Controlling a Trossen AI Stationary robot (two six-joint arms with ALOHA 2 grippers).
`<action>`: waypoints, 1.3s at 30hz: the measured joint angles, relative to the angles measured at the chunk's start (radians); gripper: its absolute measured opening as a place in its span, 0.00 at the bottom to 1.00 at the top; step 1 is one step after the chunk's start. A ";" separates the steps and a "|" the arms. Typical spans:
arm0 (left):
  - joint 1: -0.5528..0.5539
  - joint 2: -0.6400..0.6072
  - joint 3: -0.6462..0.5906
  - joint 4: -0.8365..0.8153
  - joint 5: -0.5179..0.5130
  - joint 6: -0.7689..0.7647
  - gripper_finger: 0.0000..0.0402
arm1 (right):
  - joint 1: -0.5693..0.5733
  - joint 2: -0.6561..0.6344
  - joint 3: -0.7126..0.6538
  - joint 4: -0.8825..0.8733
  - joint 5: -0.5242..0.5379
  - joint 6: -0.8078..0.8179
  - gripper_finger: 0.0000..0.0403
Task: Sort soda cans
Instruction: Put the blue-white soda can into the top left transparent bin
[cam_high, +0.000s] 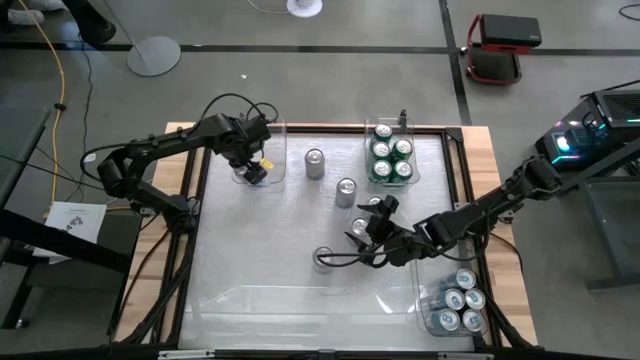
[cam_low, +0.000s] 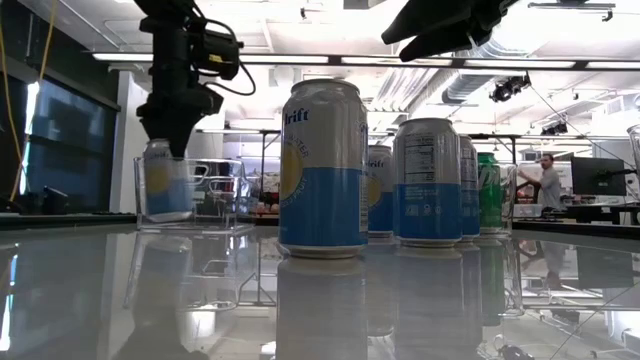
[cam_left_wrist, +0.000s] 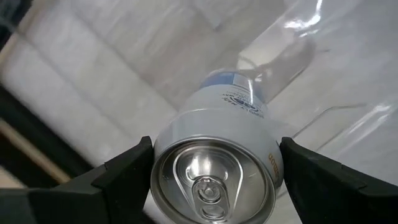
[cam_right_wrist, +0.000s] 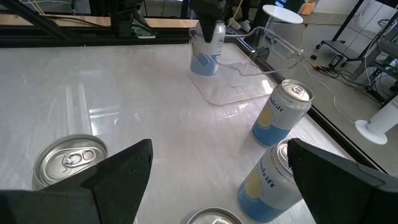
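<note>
Glossy white rectangular table top (cam_high: 260, 270) with a dark frame and wooden edges. Three clear rectangular plastic bins rest on it: the green-can bin (cam_high: 391, 152) serves as landmark at the far edge. A second bin (cam_high: 262, 155), with one blue-and-silver can standing in it, sits well to its left. A third (cam_high: 452, 300), with silver-topped cans, lies at the near right corner. Loose blue-and-silver cans stand directly on the surface: one (cam_high: 315, 163) just left of the landmark, one (cam_high: 346, 191) nearer, another (cam_high: 324, 260) toward the near centre.
</note>
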 joint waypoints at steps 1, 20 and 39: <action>0.000 0.001 0.000 -0.009 -0.008 -0.002 0.78 | 0.000 0.000 0.000 0.000 0.000 0.000 0.89; 0.010 0.070 0.002 0.014 0.003 0.055 0.79 | 0.000 0.000 0.000 -0.007 0.000 0.003 0.89; 0.060 0.031 -0.002 0.009 0.111 0.100 0.89 | 0.000 0.000 0.000 -0.007 0.000 0.003 0.89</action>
